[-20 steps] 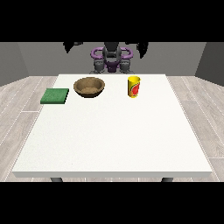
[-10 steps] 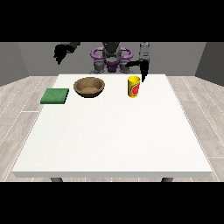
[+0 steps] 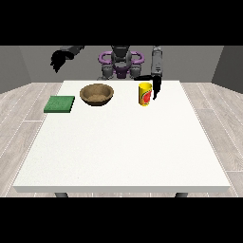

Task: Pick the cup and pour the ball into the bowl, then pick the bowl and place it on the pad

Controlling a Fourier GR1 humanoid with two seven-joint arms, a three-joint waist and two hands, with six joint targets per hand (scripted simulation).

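- Reaching down at the view's right, our hand (image 3: 155, 88) hangs just beside the yellow cup (image 3: 145, 94), its fingers pointing downward along the cup's far-right side; we cannot tell whether they touch the cup or have curled round it.
- Our other hand (image 3: 58, 60), at the view's left, is raised above and beyond the table's (image 3: 123, 147) far-left corner, holding nothing; how its fingers lie we cannot tell.
- We judge the step in hand to be grasping the cup. To do it well, we should bring thumb and fingers to opposite sides of the cup's wall at mid-height, lift straight up, and keep it level so the ball stays in until we are over the bowl (image 3: 97, 94).
- The cup stands upright near the table's far edge, long axis vertical, mouth up; the ball inside is not visible to us.
- The brown bowl sits well apart to the cup's left in the view, and the green pad (image 3: 60, 104) lies to the bowl's left, near the left edge.
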